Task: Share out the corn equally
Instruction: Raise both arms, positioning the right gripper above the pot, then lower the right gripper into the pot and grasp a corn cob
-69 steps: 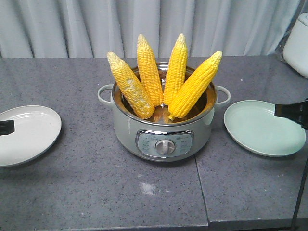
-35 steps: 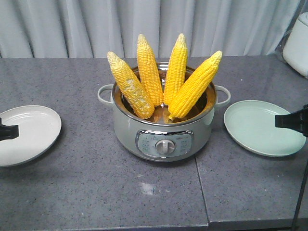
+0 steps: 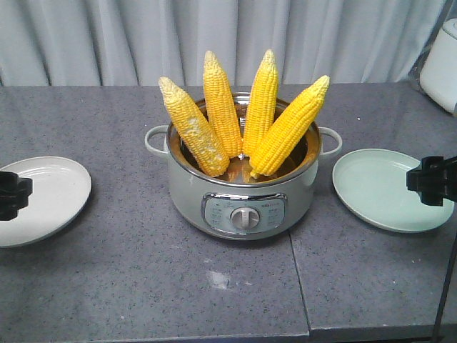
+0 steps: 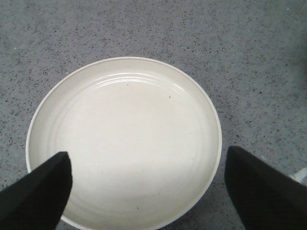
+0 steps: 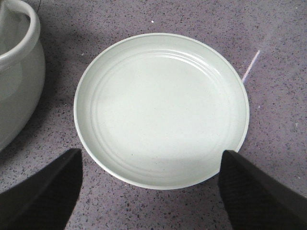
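Several yellow corn cobs (image 3: 218, 103) stand upright, tips fanned out, in a pale green electric pot (image 3: 243, 193) at the table's middle. A white plate (image 3: 50, 196) lies to the pot's left, and my left gripper (image 3: 11, 195) hovers open over its near edge. In the left wrist view the white plate (image 4: 124, 129) lies bare under the left gripper (image 4: 146, 160). A pale green plate (image 3: 382, 186) lies to the right, with my right gripper (image 3: 432, 181) open at its right side. The right wrist view has the green plate (image 5: 160, 100) bare ahead of the right gripper (image 5: 151, 158).
The pot's handle and wall (image 5: 17, 62) stand close to the green plate's left. A white appliance (image 3: 443, 64) sits at the back right corner. A grey curtain hangs behind the table. A seam (image 3: 300, 286) runs through the grey tabletop at the front.
Both grippers have opened, still at the edges of the front view. The corn has not moved.
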`<state>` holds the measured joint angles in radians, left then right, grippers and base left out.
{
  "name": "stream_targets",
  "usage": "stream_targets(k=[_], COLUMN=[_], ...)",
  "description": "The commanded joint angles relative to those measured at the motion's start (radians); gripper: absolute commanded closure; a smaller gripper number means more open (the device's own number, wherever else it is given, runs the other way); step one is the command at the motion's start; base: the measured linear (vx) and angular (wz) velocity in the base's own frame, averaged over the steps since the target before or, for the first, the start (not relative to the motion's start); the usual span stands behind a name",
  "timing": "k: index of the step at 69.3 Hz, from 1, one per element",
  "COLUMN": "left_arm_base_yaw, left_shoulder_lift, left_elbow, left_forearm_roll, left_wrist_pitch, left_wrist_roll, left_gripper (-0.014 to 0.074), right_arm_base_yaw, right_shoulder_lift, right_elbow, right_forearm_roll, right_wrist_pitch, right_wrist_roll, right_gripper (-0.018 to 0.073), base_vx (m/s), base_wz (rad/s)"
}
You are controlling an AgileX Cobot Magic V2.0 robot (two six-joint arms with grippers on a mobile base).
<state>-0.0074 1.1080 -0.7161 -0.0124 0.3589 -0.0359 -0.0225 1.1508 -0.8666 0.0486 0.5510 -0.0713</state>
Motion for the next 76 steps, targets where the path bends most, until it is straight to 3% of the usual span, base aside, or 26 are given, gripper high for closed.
stream_targets(k=[1, 10, 16, 32, 54, 76], left_arm_base_yaw=[-0.008, -0.008, -0.008, -0.008, -0.008, -0.008], left_shoulder_lift=[-0.014, -0.014, -0.014, -0.014, -0.014, -0.014], left_elbow=[-0.034, -0.033, -0.033, -0.033, -0.033, -0.033], left_forearm_roll=[-0.009, -0.009, -0.009, -0.009, -0.009, -0.009], left_wrist_pitch=[-0.053, -0.056, -0.052, -0.052, -0.052, -0.052], left_wrist_roll=[0.000, -0.001, -0.002, -0.002, -0.002, -0.002], left_gripper=[-0.0097, -0.0074, -0.0047, 0.0051, 0.0141, 0.0153], right_arm_base_yaw=[-0.006, -0.006, 0.001, 0.136, 0.143, 0.143], right_shoulder_lift=[-0.016, -0.016, -0.016, -0.005, 0.216, 0.413], right_elbow=[-0.033, -0.036, -0.036, -0.057, -0.382, -0.568], right_forearm_roll=[0.017, 0.096, 0.178, 0.337, 0.478, 0.585], right_wrist_pitch=[-0.050, -0.059, -0.084, -0.261, -0.083, -0.054], right_wrist_roll=[-0.006, -0.015, -0.078, -0.220, -0.215, -0.218], right_gripper=[0.0015, 0.0015, 0.0015, 0.0015, 0.0015, 0.0015], base_vx=[0.00, 0.00, 0.00, 0.00, 0.00, 0.00], base_wz=[0.00, 0.00, 0.00, 0.00, 0.00, 0.00])
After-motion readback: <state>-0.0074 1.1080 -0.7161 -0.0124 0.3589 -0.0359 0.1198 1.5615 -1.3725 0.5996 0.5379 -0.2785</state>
